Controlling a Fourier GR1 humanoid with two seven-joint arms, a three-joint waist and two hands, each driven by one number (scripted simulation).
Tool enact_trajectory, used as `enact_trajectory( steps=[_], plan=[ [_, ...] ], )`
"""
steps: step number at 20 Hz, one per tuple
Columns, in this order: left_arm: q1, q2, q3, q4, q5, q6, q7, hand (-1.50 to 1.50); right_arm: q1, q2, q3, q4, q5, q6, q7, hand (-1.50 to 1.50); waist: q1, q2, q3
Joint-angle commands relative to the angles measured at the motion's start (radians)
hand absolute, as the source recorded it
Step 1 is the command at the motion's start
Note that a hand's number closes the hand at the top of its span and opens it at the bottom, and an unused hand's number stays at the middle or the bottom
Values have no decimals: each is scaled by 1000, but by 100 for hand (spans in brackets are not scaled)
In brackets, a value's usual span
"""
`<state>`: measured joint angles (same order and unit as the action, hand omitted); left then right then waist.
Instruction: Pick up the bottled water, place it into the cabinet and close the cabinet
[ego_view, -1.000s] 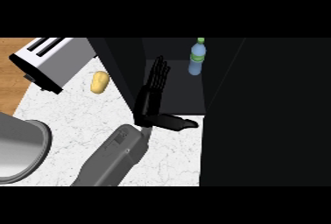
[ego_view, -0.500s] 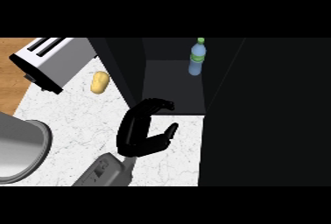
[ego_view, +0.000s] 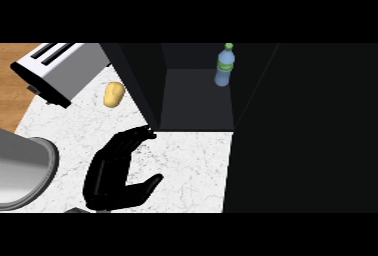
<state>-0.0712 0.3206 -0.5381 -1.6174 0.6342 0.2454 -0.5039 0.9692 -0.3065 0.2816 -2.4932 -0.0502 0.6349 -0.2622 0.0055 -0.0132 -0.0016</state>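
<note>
The clear blue plastic water bottle with a green cap (ego_view: 224, 67) stands upright inside the dark open cabinet (ego_view: 196, 102), at the back of its shelf. So the placing looks done, and closing is the step in hand. The black left hand (ego_view: 111, 175) hangs over the white marble tabletop (ego_view: 184, 165) just outside the cabinet, fingers relaxed and spread, fingertips at the front corner of the cabinet's left side wall. Next it should move left, away from the cabinet. The right hand is out of view.
</note>
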Motion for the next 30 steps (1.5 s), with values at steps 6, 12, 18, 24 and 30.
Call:
enact_trajectory(
  steps=[6,12,18,24,30],
  plan=[
    [181,95,100,-156,94,-47,-12,-150,33,-92,196,-209,182,72,76,150,-5,-3,-3],
    [296,172,163,-200,159,-147,-37,-150,-76,-113,318,-218,215,69,164,150,27,-6,-8],
    [317,242,243,-227,215,-195,-14,-150,-161,-110,416,-172,199,41,214,150,52,0,-14],
    [379,300,295,-258,262,-271,-16,-150,-136,-28,526,-96,100,-63,198,150,84,8,-12],
    [413,337,294,-276,269,-339,-12,-150,-227,-28,547,-53,82,-90,253,150,136,21,-12]
  ],
)
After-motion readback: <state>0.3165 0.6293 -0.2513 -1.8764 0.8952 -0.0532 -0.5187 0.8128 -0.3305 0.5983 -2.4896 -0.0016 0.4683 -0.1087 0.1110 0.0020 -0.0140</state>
